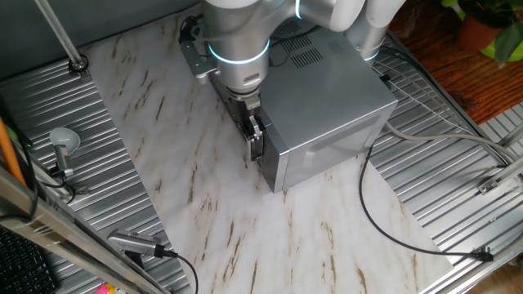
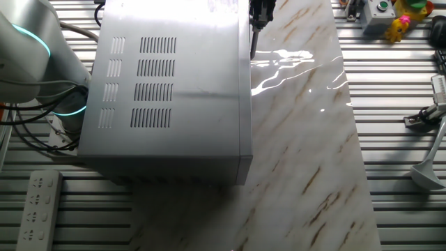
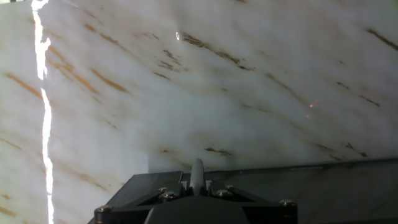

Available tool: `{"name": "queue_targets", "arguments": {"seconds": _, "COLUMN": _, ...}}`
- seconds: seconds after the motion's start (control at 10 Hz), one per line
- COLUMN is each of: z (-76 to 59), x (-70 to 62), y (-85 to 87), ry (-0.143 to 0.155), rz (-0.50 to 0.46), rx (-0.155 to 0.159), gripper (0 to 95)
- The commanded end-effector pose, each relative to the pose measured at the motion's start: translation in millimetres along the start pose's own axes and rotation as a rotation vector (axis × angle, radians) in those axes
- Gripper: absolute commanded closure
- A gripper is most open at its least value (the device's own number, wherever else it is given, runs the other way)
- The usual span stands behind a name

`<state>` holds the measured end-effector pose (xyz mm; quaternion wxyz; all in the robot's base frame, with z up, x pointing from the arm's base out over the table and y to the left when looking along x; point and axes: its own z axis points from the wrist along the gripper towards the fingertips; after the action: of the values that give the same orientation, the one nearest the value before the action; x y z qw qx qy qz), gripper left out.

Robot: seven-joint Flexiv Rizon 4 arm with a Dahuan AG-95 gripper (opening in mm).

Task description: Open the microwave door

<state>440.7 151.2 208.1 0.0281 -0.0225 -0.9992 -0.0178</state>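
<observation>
One fixed view: my end effector hangs under my arm's glowing ring, at the left front corner of the microwave on the marble worktop.
Microwave door: the microwave door is the left face of the silver box, lying flush with the body, so closed; I cannot make out its handle here.
End effector state: my dark fingers sit close together right beside the door's near edge; whether they clamp anything I cannot tell.
Surroundings: a black cable curls over the worktop to the right of the microwave.

The other fixed view: the vented top of the microwave fills the left; the door shows only as a thin edge on the right side of the box.
End effector: it sits at the far end of that edge, mostly cut off by the frame.
Left of the box: a white power strip lies on the ribbed metal.

Hand view: marble worktop ahead, the dark body of my end effector at the bottom, finger gap unreadable.
</observation>
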Motion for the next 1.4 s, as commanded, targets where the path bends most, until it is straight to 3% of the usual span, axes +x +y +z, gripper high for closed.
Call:
{"name": "queue_targets", "arguments": {"seconds": 0.1, "z": 4.6, "x": -6.5, "y": -3.3, "ry": -0.012, "rz": 0.004, "rx": -0.020, "gripper": 95.0}}
{"name": "queue_targets", "arguments": {"seconds": 0.3, "z": 2.1, "x": -10.5, "y": -3.6, "ry": -0.011, "rz": 0.001, "rx": -0.020, "gripper": 95.0}}
{"name": "queue_targets", "arguments": {"seconds": 0.4, "z": -3.8, "x": -25.0, "y": -2.8, "ry": -0.015, "rz": 0.007, "rx": -0.037, "gripper": 95.0}}
{"name": "queue_targets", "arguments": {"seconds": 0.6, "z": -8.4, "x": -47.0, "y": 0.7, "ry": -0.002, "rz": 0.000, "rx": -0.025, "gripper": 95.0}}
{"name": "queue_targets", "arguments": {"seconds": 0.7, "z": -3.0, "x": -51.6, "y": -1.0, "ry": -0.007, "rz": -0.027, "rx": 0.023, "gripper": 95.0}}
{"name": "queue_targets", "arguments": {"seconds": 0.8, "z": 3.5, "x": -53.0, "y": -5.1, "ry": -0.015, "rz": -0.079, "rx": 0.112, "gripper": 95.0}}
{"name": "queue_targets", "arguments": {"seconds": 1.0, "z": -0.8, "x": -51.0, "y": -13.2, "ry": 0.002, "rz": -0.095, "rx": 0.207, "gripper": 95.0}}
{"name": "queue_targets", "arguments": {"seconds": 1.1, "z": -1.6, "x": -50.1, "y": -15.0, "ry": 0.006, "rz": -0.090, "rx": 0.173, "gripper": 76.0}}
{"name": "queue_targets", "arguments": {"seconds": 1.3, "z": -6.4, "x": -53.5, "y": -13.1, "ry": 0.033, "rz": -0.011, "rx": -0.017, "gripper": 38.0}}
{"name": "queue_targets", "arguments": {"seconds": 1.4, "z": -9.3, "x": -58.0, "y": -11.3, "ry": 0.027, "rz": -0.031, "rx": -0.035, "gripper": 38.0}}
